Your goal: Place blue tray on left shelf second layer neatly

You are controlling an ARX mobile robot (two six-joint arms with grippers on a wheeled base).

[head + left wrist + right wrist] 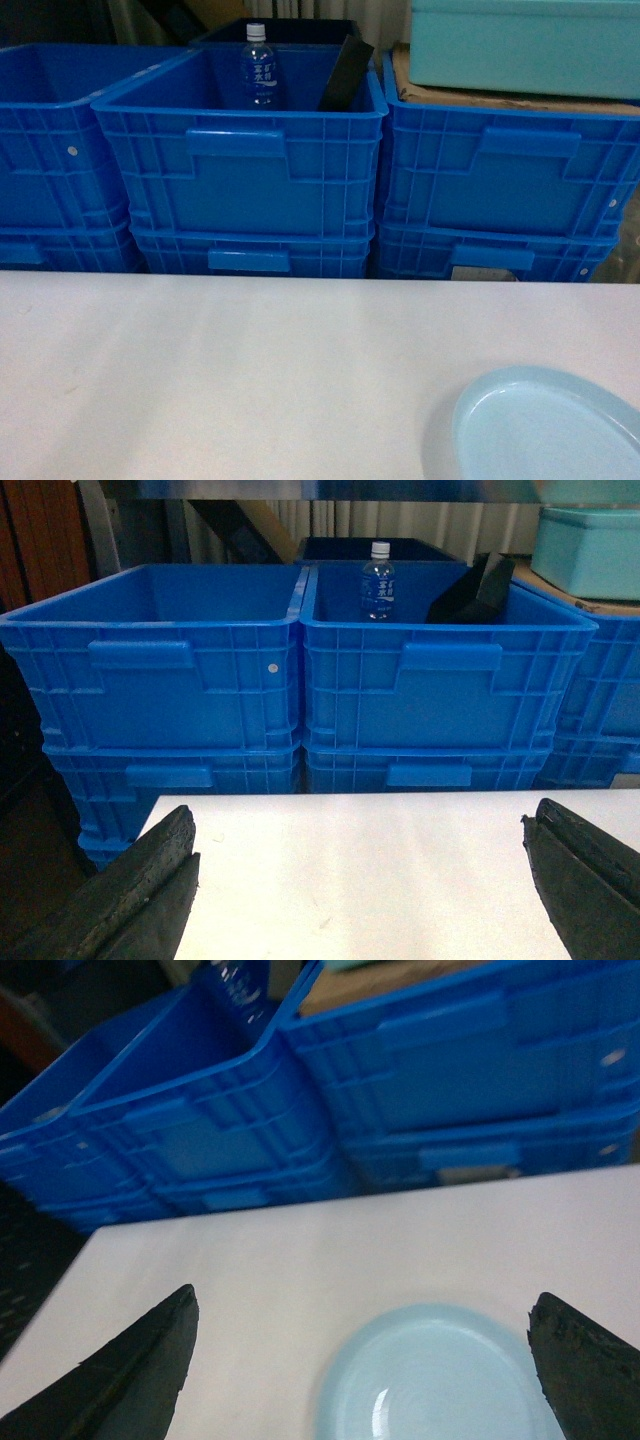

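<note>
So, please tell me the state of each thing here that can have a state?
Blue tray: flat on the white table, empty, not gripped.
Left claw: open, holding nothing.
Right claw: open, above the tray, holding nothing.
Water bottle: upright in the middle crate, cap on.
Turquoise box: resting on cardboard on the right crate.

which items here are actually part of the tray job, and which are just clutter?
Job:
- blue tray, lying on the white table
- right gripper, open above the tray
- left gripper, open, holding nothing
- target shelf: not identifiable in these views

Clutter:
- blue crates
- water bottle
- turquoise box
</note>
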